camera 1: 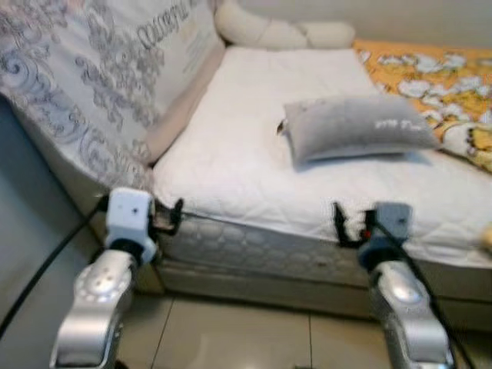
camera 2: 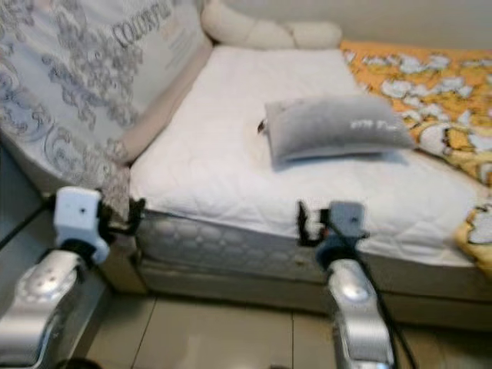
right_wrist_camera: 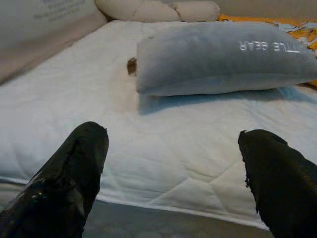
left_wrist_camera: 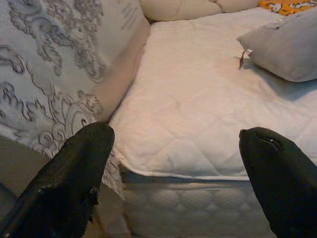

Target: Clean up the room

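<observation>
A: One grey pillow [camera 1: 355, 127] lies on the bed [camera 1: 254, 184], near the middle of the white mattress, beside the orange blanket [camera 1: 430, 73].

B: And the end effectors?

A: Left end effector [left_wrist_camera: 176, 163] and right end effector [right_wrist_camera: 173, 163] are both spread wide, holding nothing, at the mattress edge.

B: It looks soft, light and floppy; I'd pinch a near corner.

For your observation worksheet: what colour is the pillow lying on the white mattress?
Grey soft rectangular pillow, with white lettering; clearest in the right wrist view.
</observation>
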You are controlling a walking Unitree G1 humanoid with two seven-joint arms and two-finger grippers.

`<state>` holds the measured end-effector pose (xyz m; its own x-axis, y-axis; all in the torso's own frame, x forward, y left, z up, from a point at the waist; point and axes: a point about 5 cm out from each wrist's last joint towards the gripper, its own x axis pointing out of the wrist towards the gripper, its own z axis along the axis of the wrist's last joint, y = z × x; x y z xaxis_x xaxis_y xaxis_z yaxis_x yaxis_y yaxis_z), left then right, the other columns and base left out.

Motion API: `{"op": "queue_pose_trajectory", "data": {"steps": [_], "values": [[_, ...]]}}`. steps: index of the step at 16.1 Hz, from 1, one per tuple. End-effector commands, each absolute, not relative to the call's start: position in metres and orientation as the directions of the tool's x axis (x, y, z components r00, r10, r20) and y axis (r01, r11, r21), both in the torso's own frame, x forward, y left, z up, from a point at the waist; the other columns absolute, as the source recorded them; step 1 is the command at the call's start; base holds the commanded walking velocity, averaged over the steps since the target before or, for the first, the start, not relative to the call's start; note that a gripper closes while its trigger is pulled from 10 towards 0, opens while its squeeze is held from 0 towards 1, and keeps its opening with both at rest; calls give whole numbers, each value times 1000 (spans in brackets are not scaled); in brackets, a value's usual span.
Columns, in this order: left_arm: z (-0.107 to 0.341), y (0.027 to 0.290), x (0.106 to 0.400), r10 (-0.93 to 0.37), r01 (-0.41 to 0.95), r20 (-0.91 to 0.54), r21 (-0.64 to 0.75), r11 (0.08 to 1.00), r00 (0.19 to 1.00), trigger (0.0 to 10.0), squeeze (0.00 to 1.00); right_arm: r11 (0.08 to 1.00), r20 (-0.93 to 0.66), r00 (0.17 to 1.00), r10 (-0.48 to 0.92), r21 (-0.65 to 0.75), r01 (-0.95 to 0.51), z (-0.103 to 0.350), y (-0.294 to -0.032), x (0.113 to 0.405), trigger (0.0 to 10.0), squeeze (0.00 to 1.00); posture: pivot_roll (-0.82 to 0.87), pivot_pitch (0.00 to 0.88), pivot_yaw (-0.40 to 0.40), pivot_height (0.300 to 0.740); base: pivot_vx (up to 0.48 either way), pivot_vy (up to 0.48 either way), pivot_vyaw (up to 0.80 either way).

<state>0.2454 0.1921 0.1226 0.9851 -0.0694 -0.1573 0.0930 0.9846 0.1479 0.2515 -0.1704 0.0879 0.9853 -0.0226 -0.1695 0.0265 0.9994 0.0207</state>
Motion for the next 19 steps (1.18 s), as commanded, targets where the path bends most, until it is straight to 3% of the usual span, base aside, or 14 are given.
{"op": "queue_pose_trajectory", "data": {"steps": [1,6,16,19], "values": [[125,189,246,-82,103,-149,144,984,985,10000,0,999,-151,988,-36,11,38,93,-175,254,10000,0,-26,0,33,740,304,0,0],[123,187,245,-94,116,-154,139,983,984,10000,0,999,-157,987,-39,16,42,92,-176,254,10000,0,-26,0,32,740,321,0,-571],[118,188,246,-84,112,-170,164,980,982,10000,0,994,-144,986,-83,-81,72,93,-179,257,10000,0,-25,0,28,740,313,0,0],[118,187,246,-88,116,-168,163,980,982,10000,0,997,-161,986,-41,-77,29,91,-176,257,10000,0,-24,0,29,740,315,0,0]]}}
